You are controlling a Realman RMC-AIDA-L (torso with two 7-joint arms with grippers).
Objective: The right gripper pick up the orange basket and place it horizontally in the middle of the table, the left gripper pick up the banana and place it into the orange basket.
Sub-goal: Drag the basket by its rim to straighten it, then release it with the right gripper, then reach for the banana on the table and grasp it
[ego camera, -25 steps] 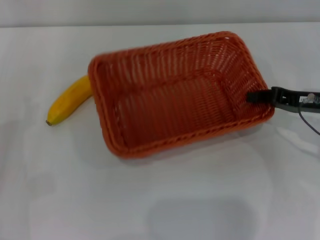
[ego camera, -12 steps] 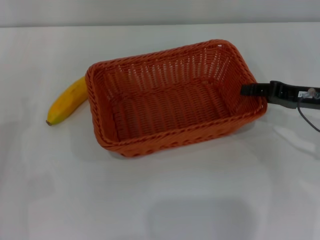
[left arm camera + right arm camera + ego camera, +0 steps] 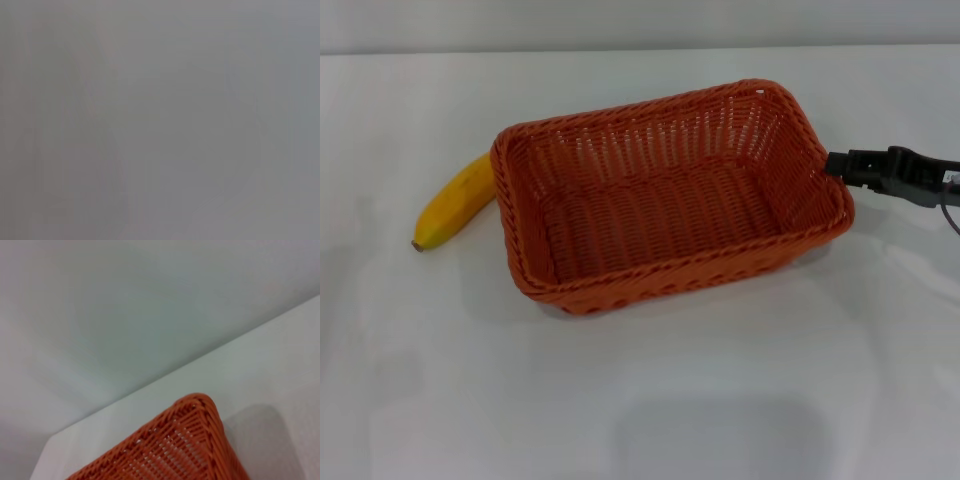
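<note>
The orange basket point(image 3: 670, 272) rests flat on the white table point(image 3: 620, 400), its long side running roughly left to right with the right end a little farther back. The banana point(image 3: 455, 200) lies on the table against the basket's left end, its upper tip hidden behind the rim. My right gripper point(image 3: 840, 163) hovers just outside the basket's right short rim, apart from it and holding nothing. A corner of the basket point(image 3: 185, 445) also shows in the right wrist view. My left gripper is out of view, and the left wrist view is plain grey.
The table's far edge point(image 3: 640, 50) runs along the back. A thin cable point(image 3: 950, 215) hangs off the right arm near the right border. Bare tabletop point(image 3: 280, 355) lies beyond the basket corner in the right wrist view.
The basket came down, shifted left and settled flat. My right gripper then drew back to the right, off the basket's right rim. The banana has not moved.
</note>
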